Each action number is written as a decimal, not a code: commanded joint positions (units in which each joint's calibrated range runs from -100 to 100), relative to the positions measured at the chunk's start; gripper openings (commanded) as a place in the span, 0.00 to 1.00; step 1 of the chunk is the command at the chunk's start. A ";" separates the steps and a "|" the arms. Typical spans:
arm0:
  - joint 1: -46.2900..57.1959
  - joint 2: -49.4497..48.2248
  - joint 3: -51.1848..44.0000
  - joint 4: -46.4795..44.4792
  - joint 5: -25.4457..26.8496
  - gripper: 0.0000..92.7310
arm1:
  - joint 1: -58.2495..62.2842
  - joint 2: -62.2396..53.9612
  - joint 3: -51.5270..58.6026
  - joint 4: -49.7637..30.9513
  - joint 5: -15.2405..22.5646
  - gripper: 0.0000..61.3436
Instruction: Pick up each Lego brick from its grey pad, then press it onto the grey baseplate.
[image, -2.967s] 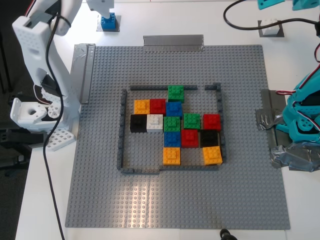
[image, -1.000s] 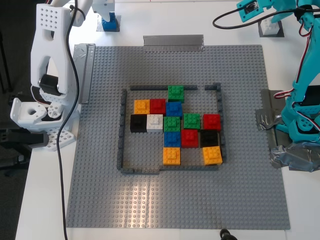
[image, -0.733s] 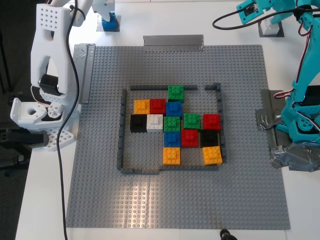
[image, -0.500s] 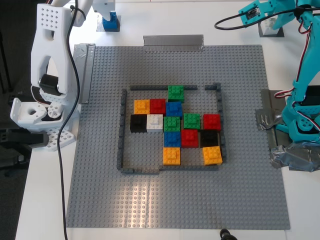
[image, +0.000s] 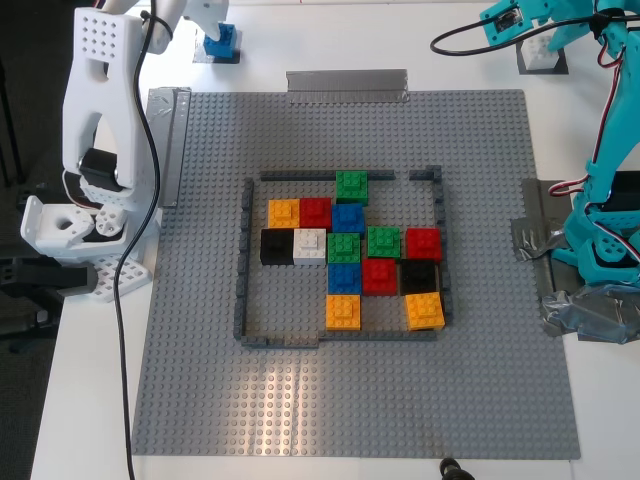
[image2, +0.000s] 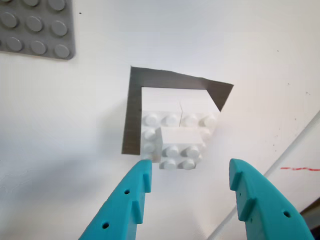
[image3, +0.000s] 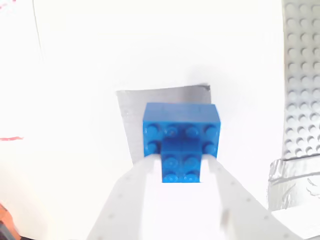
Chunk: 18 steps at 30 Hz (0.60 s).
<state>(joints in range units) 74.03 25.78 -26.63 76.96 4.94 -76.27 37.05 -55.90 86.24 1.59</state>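
The blue Lego brick (image3: 181, 160) sits on a wider blue block on its grey pad (image3: 131, 102), at the back of the exterior view's left (image: 222, 40). My second gripper (image3: 181, 162), white, has its fingers pressed against the brick's two sides. The white Lego brick (image2: 181, 145) sits on a white block on its grey pad (image2: 134, 110), at the back of the exterior view's right (image: 540, 55). My first gripper (image2: 190, 164), teal, is open just short of it, with one finger to each side. The grey baseplate (image: 300, 400) holds several coloured bricks inside its dark-grey frame (image: 243, 260).
Silver tape strips lie on the baseplate's back edge (image: 347, 84) and on its edge at the exterior view's left (image: 170, 140). The white arm's base (image: 70, 230) stands at the exterior view's left and the teal arm's taped base (image: 600, 250) at its right. A black cable (image: 120, 330) hangs down.
Both arms have swung down and reached over the back corners. In the last second the teal gripper drifted toward the exterior view's right over the white brick. The blue brick shifted slightly.
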 joint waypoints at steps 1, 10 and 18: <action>0.15 -0.46 -1.85 -0.39 0.21 0.19 | 1.08 -14.90 0.68 1.88 -1.51 0.00; 0.15 -0.12 -1.76 -0.39 0.21 0.19 | 5.43 -28.72 15.31 5.29 -7.72 0.00; 0.73 2.12 -2.67 -0.80 0.17 0.19 | 11.24 -42.54 32.83 5.38 -11.67 0.00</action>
<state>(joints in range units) 74.03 28.40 -26.63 76.87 4.94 -67.73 7.34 -29.01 91.55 -8.28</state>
